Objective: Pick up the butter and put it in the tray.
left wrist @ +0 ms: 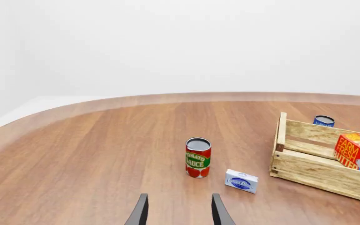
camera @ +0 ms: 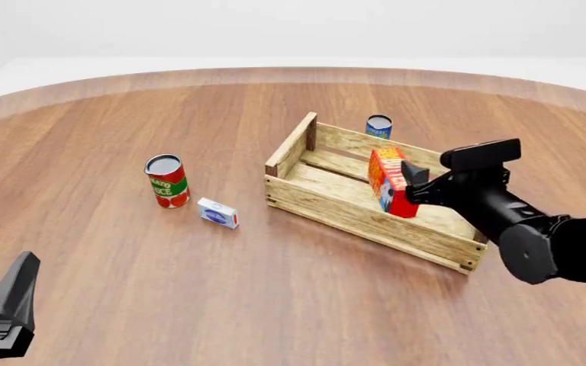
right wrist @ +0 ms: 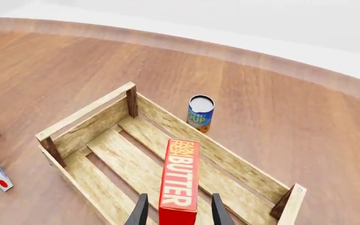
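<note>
Butter [camera: 387, 183] inside the tray [camera: 349, 216], standing on edge over the slatted floor, toward the tray's right end. Red-orange carton, white "BUTTER" lettering along its narrow top face [right wrist: 180, 180], blue patch low on the side. Between the open fingers of the right gripper [camera: 412, 183], one finger [right wrist: 140, 212] beside each broad face, clear of the carton. The carton's bottom edge rests on the slats.

Tray set at an angle on the wooden table [camera: 272, 305], taller end boards at both ends, dark corner posts inside.

Blue can [camera: 378, 126] just behind the tray's far long wall, upright, apart from the wood.

Tomato can [camera: 167, 181] upright, well left of the tray. Small white-and-blue box [camera: 217, 213] lying flat between the tomato can and the tray's near left corner, closer to the can, touching neither.

Left gripper [left wrist: 178, 211] far from the tray, low at the near left of the table, fingers spread apart with nothing between them.
</note>
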Available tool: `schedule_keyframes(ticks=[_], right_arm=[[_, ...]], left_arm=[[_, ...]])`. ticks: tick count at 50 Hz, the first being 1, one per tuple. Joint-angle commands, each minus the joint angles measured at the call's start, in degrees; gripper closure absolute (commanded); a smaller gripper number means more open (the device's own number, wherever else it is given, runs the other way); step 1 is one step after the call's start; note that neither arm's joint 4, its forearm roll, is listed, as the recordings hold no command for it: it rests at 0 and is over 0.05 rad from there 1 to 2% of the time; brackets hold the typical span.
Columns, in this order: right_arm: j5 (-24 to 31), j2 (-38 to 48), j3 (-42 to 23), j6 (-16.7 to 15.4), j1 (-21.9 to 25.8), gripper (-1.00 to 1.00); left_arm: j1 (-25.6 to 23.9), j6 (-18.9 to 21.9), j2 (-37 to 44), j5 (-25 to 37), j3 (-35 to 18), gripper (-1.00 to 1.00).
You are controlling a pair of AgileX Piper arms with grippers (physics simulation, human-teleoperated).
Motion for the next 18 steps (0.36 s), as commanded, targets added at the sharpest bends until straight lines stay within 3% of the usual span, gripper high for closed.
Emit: schedule_keyframes(ticks=[1,18], right_arm=[[0.19,-3.17,2.36,0.02,-0.49,-1.00],[0.21,-7.20,5.65,0.51,-0.90,-1.00]], left_arm=[[0.00,0.00,0.00,0.00,0.00,-1.00],[0.00,0.00,0.00,0.00,0.00,-1.00]])
